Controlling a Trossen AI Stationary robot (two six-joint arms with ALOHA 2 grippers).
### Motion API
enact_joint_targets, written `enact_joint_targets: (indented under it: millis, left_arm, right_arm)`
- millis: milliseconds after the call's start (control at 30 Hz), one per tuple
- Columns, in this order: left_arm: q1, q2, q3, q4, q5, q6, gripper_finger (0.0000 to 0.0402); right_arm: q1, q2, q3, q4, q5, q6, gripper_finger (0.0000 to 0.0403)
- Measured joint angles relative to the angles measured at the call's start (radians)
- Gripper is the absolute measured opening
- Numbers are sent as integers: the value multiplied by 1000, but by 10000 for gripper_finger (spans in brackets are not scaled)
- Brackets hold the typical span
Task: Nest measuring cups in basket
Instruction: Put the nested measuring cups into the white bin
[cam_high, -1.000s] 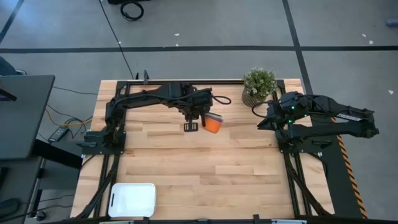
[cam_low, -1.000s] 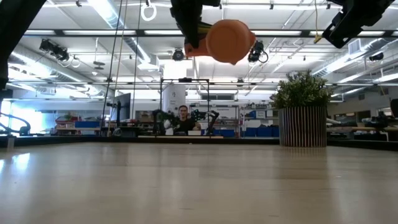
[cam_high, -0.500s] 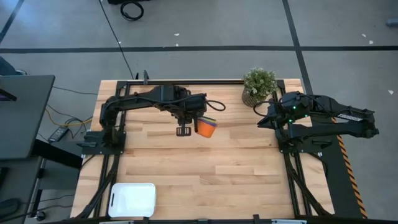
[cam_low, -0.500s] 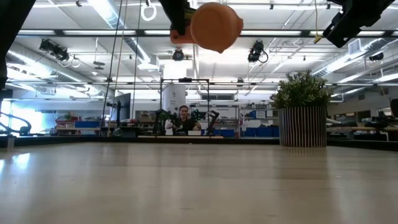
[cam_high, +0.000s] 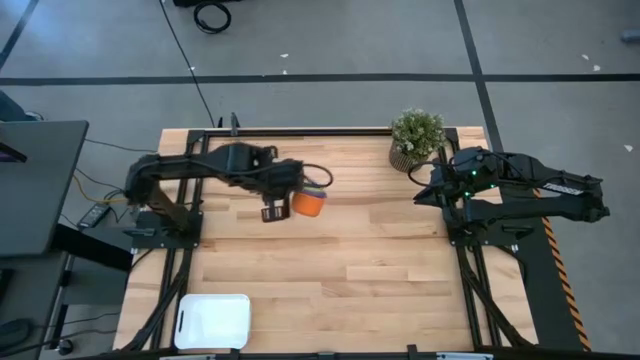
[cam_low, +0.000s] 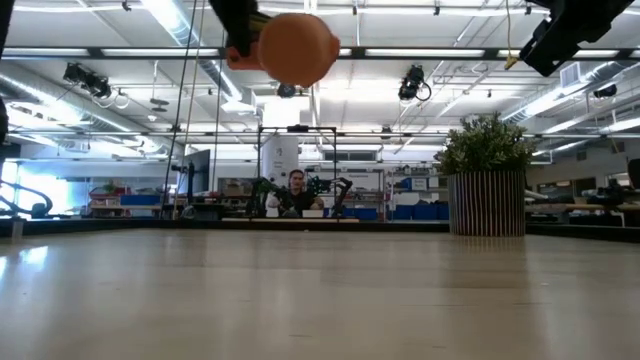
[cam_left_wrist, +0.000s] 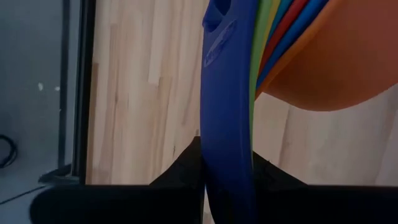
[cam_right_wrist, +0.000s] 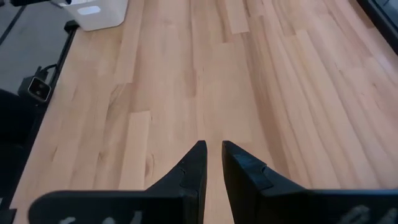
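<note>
The measuring cups (cam_high: 308, 203) are nested in one stack with the orange one outermost. In the low view its round orange bottom (cam_low: 295, 45) hangs high above the table. The left wrist view shows the orange bowl (cam_left_wrist: 336, 62) with red, yellow, green and blue rims tucked inside. My left gripper (cam_high: 275, 208) is shut on the stack over the table's far left part. The white basket (cam_high: 212, 321) rests flat at the near left edge, also seen as the basket (cam_right_wrist: 93, 12) in the right wrist view. My right gripper (cam_right_wrist: 212, 149) waits slightly open, raised at the far right. My left gripper pinches the stacked handles between its two fingers, the blue handle (cam_left_wrist: 227, 143) on the outside of the pack. The handles run along the fingers. The stack is lifted clear of the table, its bowls tipped on their side beyond the fingertips.
A potted plant (cam_high: 415, 140) in a ribbed round pot (cam_low: 487, 205) stands at the far right, close to the right arm. Bare wood (cam_high: 340, 270) stretches between the cups and the basket. A person sits in the room beyond the far edge.
My left gripper has swung toward the table's left edge and slightly toward the near edge, carrying the nested cups with it. The stack stays lifted and shut in the fingers.
</note>
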Motion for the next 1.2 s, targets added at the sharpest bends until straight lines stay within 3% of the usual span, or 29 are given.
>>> enact_joint_targets:
  millis: [367,800,1033,1200]
  left_arm:
    - [-94,-309,-342,171,-25,-96,48]
    - [-257,-665,-637,182,-97,-178,48]
    - [-327,-869,-784,195,-105,-189,48]
    - [-350,-998,-874,197,-110,-232,48]
  right_arm:
    - [-1,0,0,42,77,19,57]
    - [-1,3,0,217,123,7,57]
    - [34,102,0,337,98,13,57]
    - [88,221,0,462,140,6,57]
